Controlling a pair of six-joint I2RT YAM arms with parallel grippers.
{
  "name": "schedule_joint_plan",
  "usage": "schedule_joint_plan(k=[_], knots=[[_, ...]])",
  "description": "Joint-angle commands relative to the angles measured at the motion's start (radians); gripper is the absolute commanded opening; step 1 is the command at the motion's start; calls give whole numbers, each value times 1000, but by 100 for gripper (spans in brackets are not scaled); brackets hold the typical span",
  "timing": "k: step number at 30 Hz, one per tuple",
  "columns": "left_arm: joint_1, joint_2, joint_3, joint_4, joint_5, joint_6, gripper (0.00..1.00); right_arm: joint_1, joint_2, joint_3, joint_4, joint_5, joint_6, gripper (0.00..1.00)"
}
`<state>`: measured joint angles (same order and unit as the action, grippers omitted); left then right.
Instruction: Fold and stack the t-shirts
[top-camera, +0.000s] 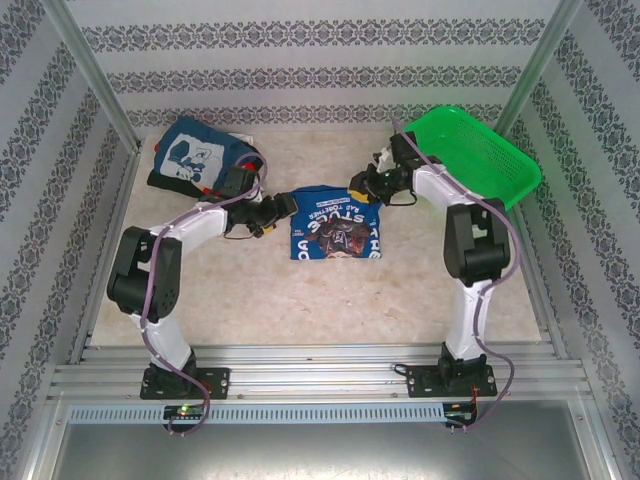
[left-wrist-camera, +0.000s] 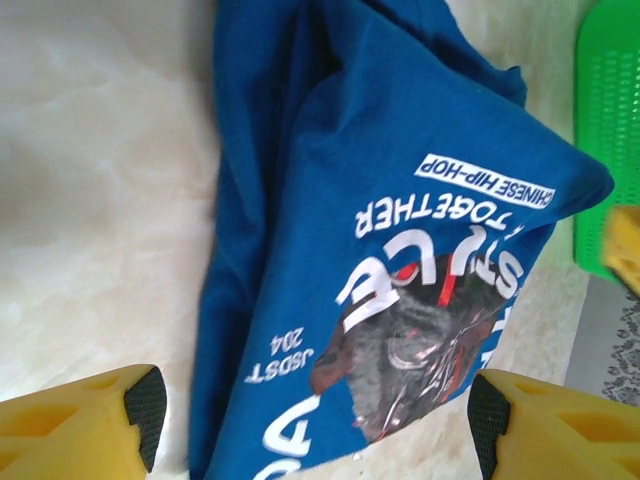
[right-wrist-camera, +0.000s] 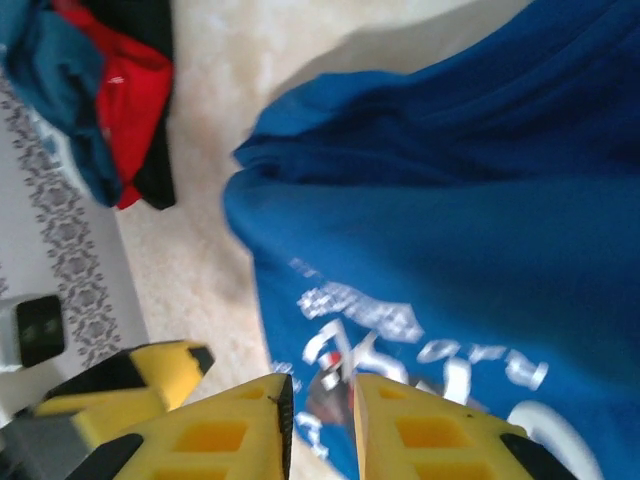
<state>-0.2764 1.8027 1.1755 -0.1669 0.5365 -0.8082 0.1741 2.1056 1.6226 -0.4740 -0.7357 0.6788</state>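
A royal-blue t-shirt (top-camera: 335, 225) with a dark white-lettered print lies folded in the middle of the table; its print faces up (left-wrist-camera: 400, 250) and its cloth lies below the right wrist (right-wrist-camera: 480, 200). My left gripper (top-camera: 282, 208) stands at the shirt's left edge, jaws wide open (left-wrist-camera: 318, 420) with nothing held. My right gripper (top-camera: 362, 188) hangs over the shirt's far right corner. Its jaws (right-wrist-camera: 320, 420) leave just a narrow gap above the print; whether cloth is pinched is unclear. More t-shirts, navy, red and black, sit piled at the back left (top-camera: 200, 155), (right-wrist-camera: 110, 90).
A green mesh basket (top-camera: 480, 150) leans at the back right corner, its edge also in the left wrist view (left-wrist-camera: 610, 120). Patterned walls and metal posts close in the table on three sides. Bare tabletop (top-camera: 330, 300) lies in front of the shirt.
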Motion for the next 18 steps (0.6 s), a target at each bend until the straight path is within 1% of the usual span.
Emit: schedule_joint_plan(k=[1, 3, 5, 6, 9, 11, 13, 15, 17, 18], knots=[[-36, 43, 66, 185, 16, -56, 80, -9, 52, 81, 17, 22, 0, 25], [-53, 87, 105, 189, 9, -62, 80, -22, 98, 118, 12, 25, -5, 26], [-55, 113, 108, 204, 2, -83, 80, -33, 145, 166, -6, 29, -16, 27], [-56, 113, 102, 192, -19, -83, 80, -39, 177, 203, -30, 30, -27, 27], [-54, 89, 83, 116, -89, -57, 82, -53, 254, 291, -79, 36, -50, 29], [-53, 78, 82, 56, -115, -36, 83, -61, 300, 346, -120, 42, -58, 29], [-54, 74, 87, -9, -132, -14, 84, -62, 326, 383, -125, 26, -54, 32], [-55, 62, 76, -88, -175, 7, 84, -55, 345, 430, -168, 31, -75, 32], [-56, 41, 40, -105, -202, 5, 85, -50, 349, 455, -197, 37, -99, 33], [-56, 38, 19, -73, -191, -5, 86, -50, 347, 464, -214, 44, -113, 34]])
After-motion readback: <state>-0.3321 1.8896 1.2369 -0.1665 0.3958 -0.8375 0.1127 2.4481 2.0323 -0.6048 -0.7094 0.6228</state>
